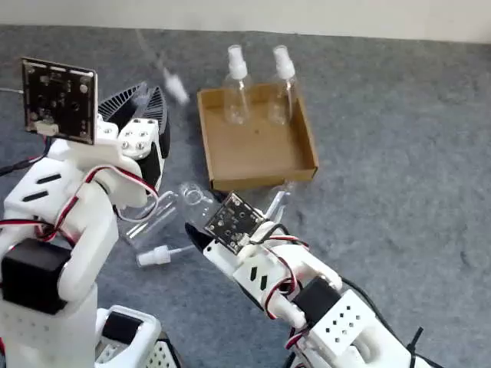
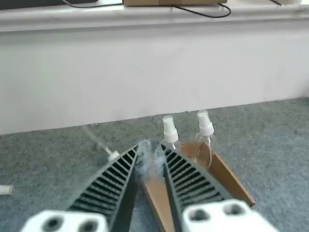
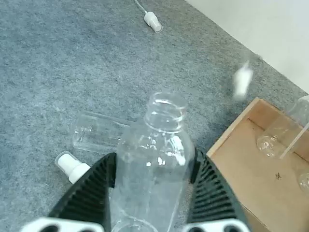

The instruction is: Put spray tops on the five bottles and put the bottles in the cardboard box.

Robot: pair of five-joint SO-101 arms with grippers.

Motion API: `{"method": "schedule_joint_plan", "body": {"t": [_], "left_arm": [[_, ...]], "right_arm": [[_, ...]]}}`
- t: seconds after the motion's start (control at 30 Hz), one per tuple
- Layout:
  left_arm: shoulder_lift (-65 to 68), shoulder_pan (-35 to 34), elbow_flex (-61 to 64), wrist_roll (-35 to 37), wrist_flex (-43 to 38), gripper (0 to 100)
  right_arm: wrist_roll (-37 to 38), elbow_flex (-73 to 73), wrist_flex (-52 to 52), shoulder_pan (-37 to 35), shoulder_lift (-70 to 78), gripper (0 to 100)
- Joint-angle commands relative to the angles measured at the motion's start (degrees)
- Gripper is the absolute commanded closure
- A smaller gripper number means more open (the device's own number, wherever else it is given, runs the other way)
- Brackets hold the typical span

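- Worktop (image 1: 399,153): covered in a grey, short-pile, felt-like fabric.
- Box (image 1: 257,149): shallow brown cardboard tray, square, with low walls. It lies flat near the middle of the worktop.
- Capped bottles: one (image 1: 236,98) and a second (image 1: 281,93), both clear plastic with round shoulders and a white spray head. They stand upright side by side against the box's far wall.
- Right gripper (image 3: 154,166): black ribbed fingers are clamped on both sides of the open bottle (image 3: 157,140). This bottle is clear, has a threaded neck and carries no top. It is held just beside the box's near corner.
- Lying bottle (image 3: 96,133): clear and uncapped, on its side on the worktop just beside the open bottle.
- Loose top (image 3: 71,166): a white cylinder on the worktop, close to the lying bottle.
- Far top (image 3: 153,20): white, with a thin clear tube. It lies well apart from the rest.
- Blurred top (image 1: 175,86): a smeared white shape near the box's far corner. Whether it rests on the worktop cannot be told.
- Left gripper (image 2: 150,154): black slatted fingers are drawn narrow, tips nearly meeting around a pale smear that cannot be identified. It sits beside the box.
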Motion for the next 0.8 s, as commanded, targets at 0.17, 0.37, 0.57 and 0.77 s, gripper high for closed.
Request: {"method": "schedule_joint_plan", "body": {"t": [0.17, 0.37, 0.57, 0.77], "left_arm": [[0.3, -11.3, 6.6, -2.8, -2.2, 100], [0.1, -21.3, 17.9, -9.2, -2.1, 98], [0.3, -26.3, 28.2, -18.4, -2.0, 90], [0.4, -27.6, 34.2, -27.8, 5.4, 89]], "right_arm": [[-0.4, 0.7, 0.1, 1.6, -1.4, 99.5], [-0.4, -5.2, 12.9, 7.2, -1.1, 99.5], [3.3, -29.7, 40.3, 24.4, 9.0, 99.5], [15.5, -41.3, 50.5, 42.9, 22.5, 99.5]]}}
